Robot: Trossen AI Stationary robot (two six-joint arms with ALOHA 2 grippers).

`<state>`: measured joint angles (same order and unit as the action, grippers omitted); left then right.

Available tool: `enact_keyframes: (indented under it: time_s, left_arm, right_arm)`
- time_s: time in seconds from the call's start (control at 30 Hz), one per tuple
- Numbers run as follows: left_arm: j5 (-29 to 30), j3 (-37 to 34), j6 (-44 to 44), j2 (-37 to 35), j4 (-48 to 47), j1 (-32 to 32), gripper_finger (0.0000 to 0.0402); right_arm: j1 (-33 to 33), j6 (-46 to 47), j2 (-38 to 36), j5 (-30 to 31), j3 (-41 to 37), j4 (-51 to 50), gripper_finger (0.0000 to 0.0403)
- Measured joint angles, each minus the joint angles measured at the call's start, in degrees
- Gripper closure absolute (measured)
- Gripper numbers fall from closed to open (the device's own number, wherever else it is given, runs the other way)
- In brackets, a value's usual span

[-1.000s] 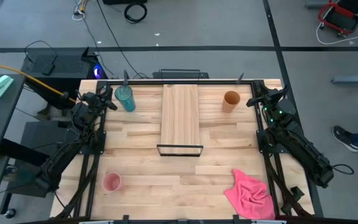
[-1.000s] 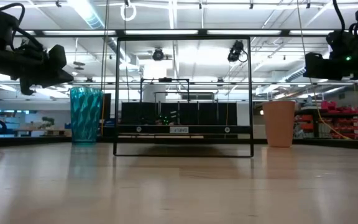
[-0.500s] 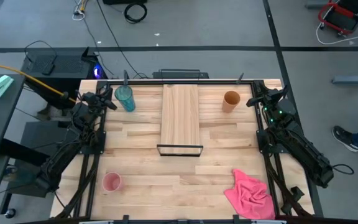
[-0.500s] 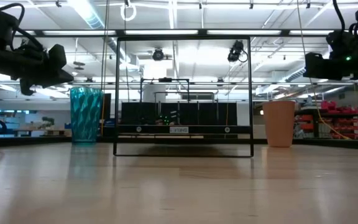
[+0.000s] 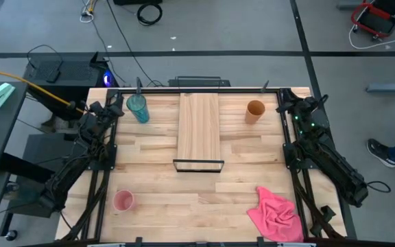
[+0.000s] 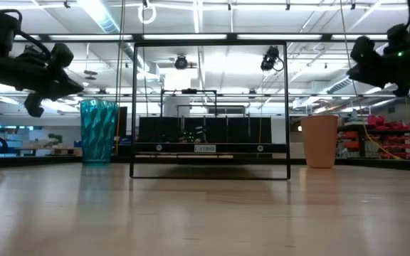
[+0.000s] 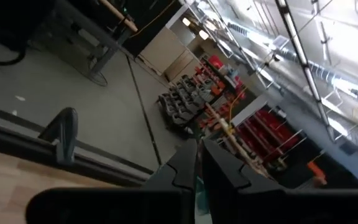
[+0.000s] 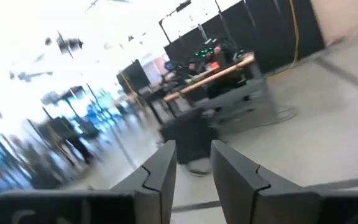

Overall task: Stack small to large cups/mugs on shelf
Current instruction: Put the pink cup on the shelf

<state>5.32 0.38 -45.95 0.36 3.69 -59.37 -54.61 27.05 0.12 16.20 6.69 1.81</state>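
Cups all off the shelf: teal tumbler left of its far end, orange cup right of it, pink cup beyond its framed near end, leftward, on the counter. Left end effector, nearly closed and empty, tilted since a second ago beside the tumbler. Right end effector, slightly parted and empty, swung beside the orange cup. Probably first reaches; nothing stacked yet.

My rig in a large industrial lab hall, grey concrete floor with trailing cables, bright ceiling strip lights, red storage racks behind
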Motion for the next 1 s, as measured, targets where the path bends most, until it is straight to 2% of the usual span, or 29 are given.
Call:
enact_keyframes:
  time_s: [0.17,0.27,0.47,0.63,0.83,1.0]
  left_arm:
    - [-1.59,0.00,0.51,0.00,7.33,0.00,0.0372]
    - [-3.27,0.00,3.14,0.00,12.76,0.00,0.0379]
    - [-7.72,0.23,1.59,-0.02,21.74,0.00,0.0391]
    - [-15.04,5.64,3.60,-0.04,22.28,-0.02,0.0384]
    - [-20.70,16.15,7.73,0.00,19.08,-0.02,0.0371]
    - [-24.16,29.39,14.69,1.65,0.63,-0.02,0.0373]
  right_arm:
    - [0.00,10.37,0.00,-0.47,1.67,0.04,0.0294]
    - [0.03,15.20,0.00,-3.71,2.58,0.00,0.0294]
    - [0.02,15.84,0.00,-10.92,5.06,0.00,0.0294]
    - [0.02,14.95,0.00,-18.97,8.10,0.06,0.0294]
    - [0.02,14.51,0.00,-23.76,12.04,0.04,0.0294]
    - [0.02,13.90,0.00,-27.64,14.71,-0.69,0.0294]
